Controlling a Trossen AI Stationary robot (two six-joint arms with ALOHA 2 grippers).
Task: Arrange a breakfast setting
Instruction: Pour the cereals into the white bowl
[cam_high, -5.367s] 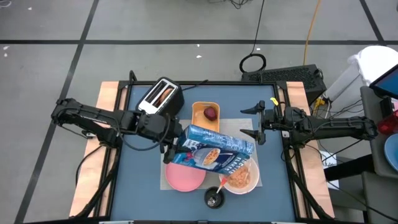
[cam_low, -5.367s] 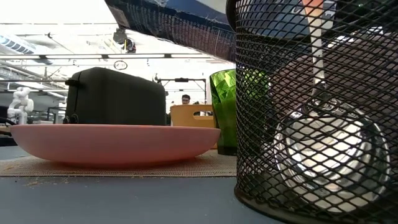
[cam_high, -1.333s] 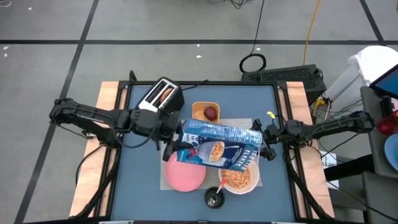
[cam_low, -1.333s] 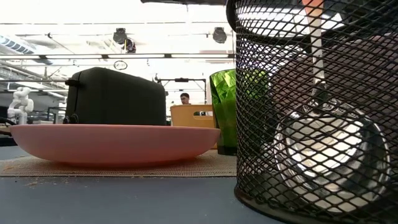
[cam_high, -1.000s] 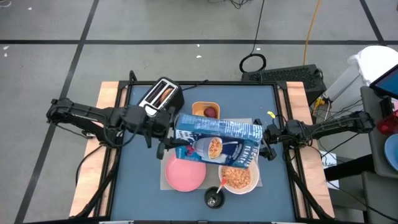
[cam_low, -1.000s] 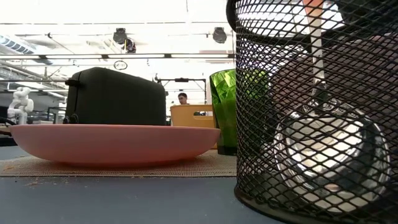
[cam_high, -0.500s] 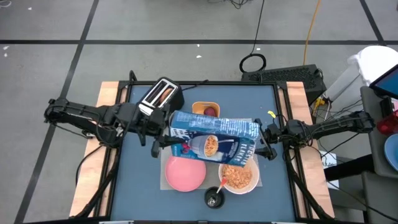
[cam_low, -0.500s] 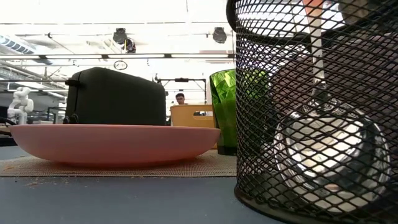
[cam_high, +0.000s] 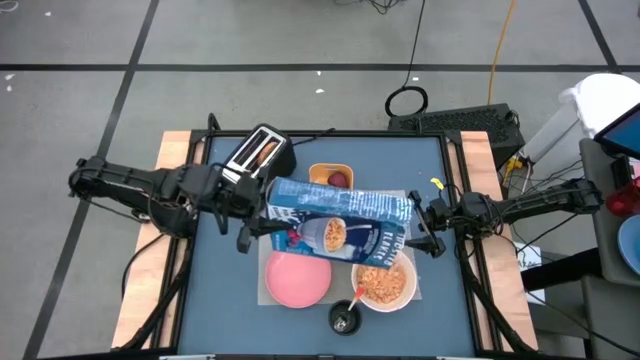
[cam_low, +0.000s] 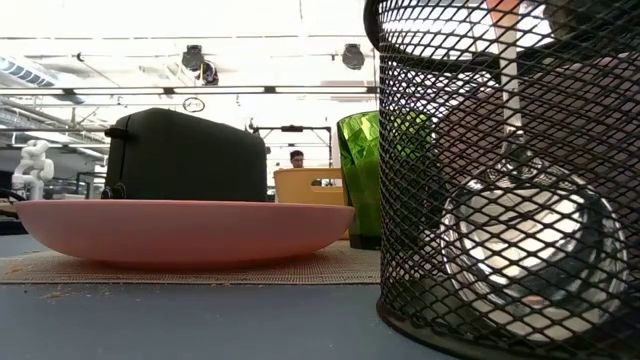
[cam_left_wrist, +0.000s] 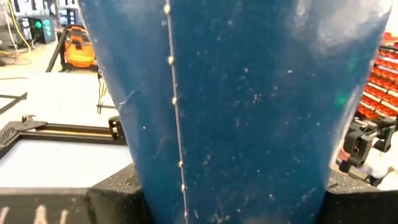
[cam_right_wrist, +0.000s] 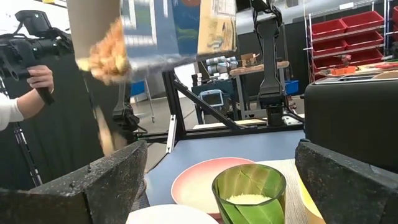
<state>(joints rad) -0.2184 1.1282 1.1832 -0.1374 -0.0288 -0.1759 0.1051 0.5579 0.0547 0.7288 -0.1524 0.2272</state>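
Observation:
My left gripper (cam_high: 260, 228) is shut on the blue cereal box (cam_high: 342, 222), which lies lengthwise in the air above the placemat. The box's open end (cam_right_wrist: 102, 56) shows cereal and hangs over the white bowl (cam_high: 385, 285) of cereal. The pink plate (cam_high: 297, 280) rests on the mat beside the bowl. My right gripper (cam_high: 421, 236) stands open just beyond the box's right end and below it. The green cup (cam_right_wrist: 249, 191) stands before it. The red-handled spoon (cam_high: 357, 293) stands in a mesh cup (cam_high: 346, 320). The dark-red fruit (cam_high: 339, 179) lies on the orange tray (cam_high: 322, 176). My left gripper pinches the box's closed left end (cam_left_wrist: 236, 186) between its two fingers, one on each opposite side. The fingers (cam_left_wrist: 115, 194) come in level from the table's left, along the box's length. The box is lifted clear and lies about level.
A black-and-silver toaster (cam_high: 258, 152) with toast in its slots stands at the far left of the table. A woven placemat (cam_low: 200, 268) lies under the plate. Beyond the table a person's hand (cam_right_wrist: 38, 78) holds a camera.
My left gripper has risen and moved slightly left with the cereal box. The box has shifted left with it and stays lifted, its open end still over the bowl.

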